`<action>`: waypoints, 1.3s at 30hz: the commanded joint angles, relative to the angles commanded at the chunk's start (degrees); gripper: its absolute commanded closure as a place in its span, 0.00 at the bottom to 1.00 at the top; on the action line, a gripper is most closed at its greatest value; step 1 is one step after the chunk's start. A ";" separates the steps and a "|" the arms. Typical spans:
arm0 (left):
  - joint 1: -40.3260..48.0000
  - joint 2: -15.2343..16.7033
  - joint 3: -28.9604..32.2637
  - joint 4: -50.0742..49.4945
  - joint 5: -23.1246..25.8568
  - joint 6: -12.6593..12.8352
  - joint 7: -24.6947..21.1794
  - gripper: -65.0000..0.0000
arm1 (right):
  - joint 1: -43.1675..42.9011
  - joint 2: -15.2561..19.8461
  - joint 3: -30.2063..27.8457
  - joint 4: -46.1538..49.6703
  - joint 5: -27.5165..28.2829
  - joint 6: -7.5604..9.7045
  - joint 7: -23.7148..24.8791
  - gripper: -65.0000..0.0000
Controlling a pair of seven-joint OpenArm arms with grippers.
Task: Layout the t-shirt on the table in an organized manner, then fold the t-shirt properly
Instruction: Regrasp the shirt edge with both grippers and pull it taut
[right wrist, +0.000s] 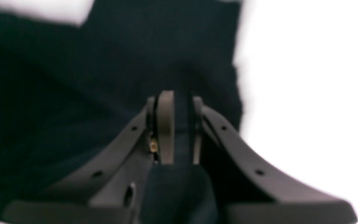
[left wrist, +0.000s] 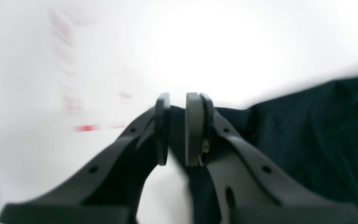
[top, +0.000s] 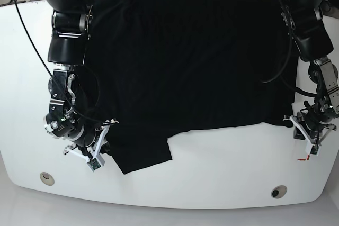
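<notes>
Layout step. Left gripper [left wrist: 177,129] and right gripper [right wrist: 179,127] both pinching t-shirt [top: 185,62] hem, at 3 and 8 o'clock. Rec: pull outward evenly, low over table [top: 222,183], flatten sleeve.

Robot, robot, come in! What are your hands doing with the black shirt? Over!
Left gripper shut on t-shirt edge. Right gripper shut on t-shirt too. T-shirt spread over table, one flap hanging lower. Nothing in the way.
</notes>
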 joint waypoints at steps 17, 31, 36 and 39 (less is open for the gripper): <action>21.01 9.67 -0.53 21.45 0.00 0.00 11.52 0.87 | -21.98 -2.81 0.70 17.23 0.18 0.00 -5.27 0.88; 18.20 10.73 0.70 -0.62 0.26 0.09 0.09 0.87 | -22.86 -2.73 0.62 1.41 0.00 0.00 6.68 0.89; 13.71 8.09 3.16 -9.49 0.26 0.09 -2.64 0.87 | -20.13 -0.97 0.44 -5.54 0.18 0.00 9.49 0.89; 11.08 7.91 3.52 -13.45 0.26 0.09 -4.75 0.87 | -17.85 -0.62 0.44 -9.67 0.18 0.00 11.60 0.89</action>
